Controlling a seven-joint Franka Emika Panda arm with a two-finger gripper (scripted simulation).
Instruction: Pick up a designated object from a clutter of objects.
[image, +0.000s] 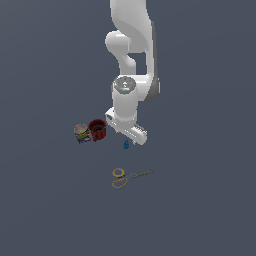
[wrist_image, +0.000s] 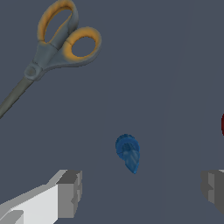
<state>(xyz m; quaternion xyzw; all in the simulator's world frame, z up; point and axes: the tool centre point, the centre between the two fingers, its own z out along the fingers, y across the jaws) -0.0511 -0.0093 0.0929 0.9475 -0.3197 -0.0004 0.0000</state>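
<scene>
Wrist view shows the two fingers (wrist_image: 68, 192) spread wide, grey blocky pads on pale bodies, with nothing between them but bare floor. The gripper (wrist_image: 142, 192) holds nothing. The blue piece (wrist_image: 128, 153) lies on the floor ahead of the gap, nearer the one finger than the other, touching neither pad. It is a small bright-blue thing, rounded and wider at one end, narrowing to a point at the other, with faint ridges across it like a thread or twist.

This looks like the approach step: the hand hangs over the blue piece and has not closed on it. The next move, as I judge it, calls for centring the gap on the piece, coming down until the pads flank it, and closing across its narrow width; so small a thing could easily slip or be pushed aside.

Beyond the blue piece lie the scissors (wrist_image: 52, 48), well apart from it, with orange-yellow loops, a grey pivot and dull blades. In the exterior view the gripper (image: 127, 138) sits just above the blue piece (image: 126, 145); the red ribbed cup (image: 97, 130) stands near it toward that view's left, with the multicoloured can (image: 82, 133) touching or just beside the cup. The scissors (image: 127, 177) lie below the piece in that view.
</scene>
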